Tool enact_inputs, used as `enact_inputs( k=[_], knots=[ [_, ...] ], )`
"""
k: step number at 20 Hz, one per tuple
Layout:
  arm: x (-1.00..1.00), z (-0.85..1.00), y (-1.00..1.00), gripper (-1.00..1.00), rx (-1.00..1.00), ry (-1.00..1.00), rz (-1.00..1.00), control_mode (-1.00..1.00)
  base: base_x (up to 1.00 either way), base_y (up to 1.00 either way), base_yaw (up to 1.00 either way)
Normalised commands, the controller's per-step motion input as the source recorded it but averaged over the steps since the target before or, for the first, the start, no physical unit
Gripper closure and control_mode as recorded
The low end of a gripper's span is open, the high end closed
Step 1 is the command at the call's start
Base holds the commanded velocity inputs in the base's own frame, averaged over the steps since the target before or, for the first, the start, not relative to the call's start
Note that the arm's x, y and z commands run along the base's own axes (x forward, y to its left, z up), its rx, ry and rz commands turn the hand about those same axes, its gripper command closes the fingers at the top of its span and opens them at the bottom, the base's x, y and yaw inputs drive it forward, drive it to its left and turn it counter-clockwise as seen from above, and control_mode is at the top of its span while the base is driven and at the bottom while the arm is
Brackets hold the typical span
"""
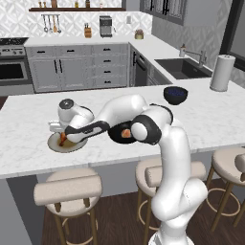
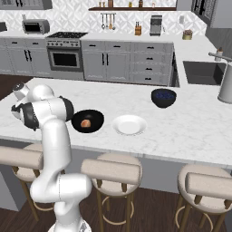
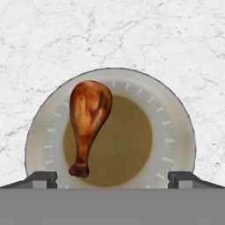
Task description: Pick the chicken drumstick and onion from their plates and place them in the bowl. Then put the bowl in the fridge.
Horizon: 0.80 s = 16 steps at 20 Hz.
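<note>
1. The gripper [image 3: 112, 179] is seen in the hand view poised above the grey-olive plate [image 3: 176, 132], its jaws spread wide apart and nothing between them.
2. The chicken drumstick [image 3: 89, 123] lies on that plate, left of the midline between the fingertips, fat end away from the gripper and thin bone end close to the left fingertip [image 3: 41, 179]; whether they touch cannot be told.
3. The marble counter [image 3: 176, 39] surrounds the plate on all visible sides.
4. In the left base view the hand [image 1: 72, 117] is held low over the same plate [image 1: 67, 143] at the counter's near edge, with a padded stool [image 1: 69, 189] below and in front.
5. To the right of the gripper, the black bowl [image 2: 88, 121] sits with the onion [image 2: 85, 123] inside it; it is partly covered by the arm's elbow [image 1: 143, 129] in the left base view.
6. Further right lies the white plate [image 2: 129, 124], just beside the bowl.
7. Beyond it, well apart, a dark blue bowl [image 2: 163, 97] stands near the sink [image 1: 182, 67] and a paper towel roll [image 1: 222, 72].
</note>
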Motion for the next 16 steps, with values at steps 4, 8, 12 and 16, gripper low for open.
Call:
enact_inputs(
  k=[4, 8, 12, 16],
  knots=[
    [0.25, -0.16, 0.12, -1.0, 0.0, -0.01, 0.0, -1.0, 0.0, 0.0, 0.0],
    [0.19, -0.18, 0.11, -1.0, 0.0, -0.01, 0.0, -1.0, 0.0, 0.0, 0.0],
    [0.15, -0.15, 0.04, -1.0, 0.0, -0.02, 0.0, -1.0, 0.0, 0.0, 0.0],
    [0.18, -0.19, 0.07, -1.0, 0.0, -0.05, 0.0, -1.0, 0.0, 0.0, 0.0]
  ],
)
